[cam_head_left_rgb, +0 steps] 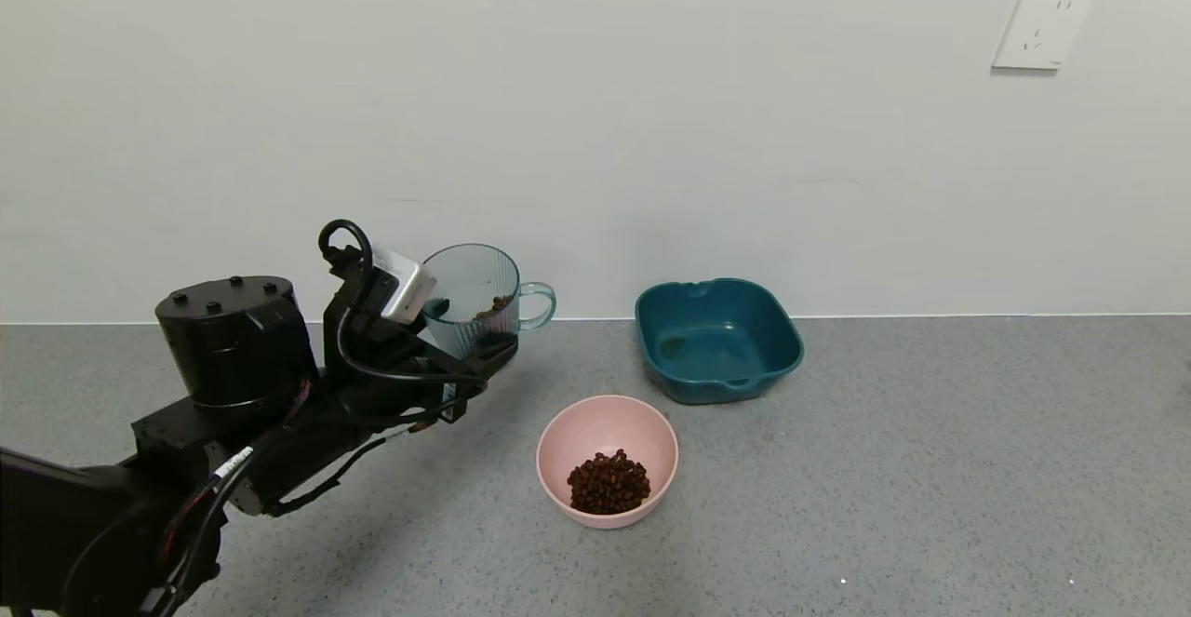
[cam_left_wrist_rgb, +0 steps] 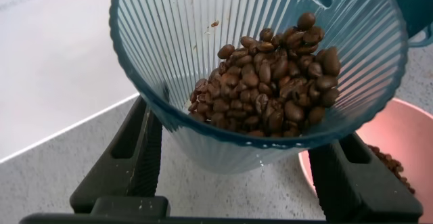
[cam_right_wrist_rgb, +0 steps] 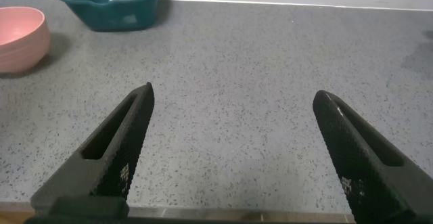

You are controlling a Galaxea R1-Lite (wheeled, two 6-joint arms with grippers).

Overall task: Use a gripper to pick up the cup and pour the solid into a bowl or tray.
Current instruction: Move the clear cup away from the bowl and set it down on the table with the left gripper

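My left gripper [cam_head_left_rgb: 470,349] is shut on the translucent blue-green ribbed cup [cam_head_left_rgb: 473,299] and holds it tilted above the counter, left of and behind the pink bowl [cam_head_left_rgb: 595,426]. In the left wrist view the cup [cam_left_wrist_rgb: 176,41] sits between my black fingers [cam_left_wrist_rgb: 125,160], and dark reddish-brown beans [cam_left_wrist_rgb: 274,82] lie heaped against its lower side. The pink bowl holds a pile of the same beans [cam_head_left_rgb: 608,483]; its rim shows in the left wrist view [cam_left_wrist_rgb: 396,132]. My right gripper [cam_right_wrist_rgb: 233,153] is open and empty high over bare counter, out of the head view.
A dark teal square basin [cam_head_left_rgb: 718,338] stands behind and right of the pink bowl, near the wall; it also shows in the right wrist view [cam_right_wrist_rgb: 111,4]. The grey speckled counter [cam_head_left_rgb: 930,468] stretches to the right. A wall socket [cam_head_left_rgb: 1042,26] is high on the wall.
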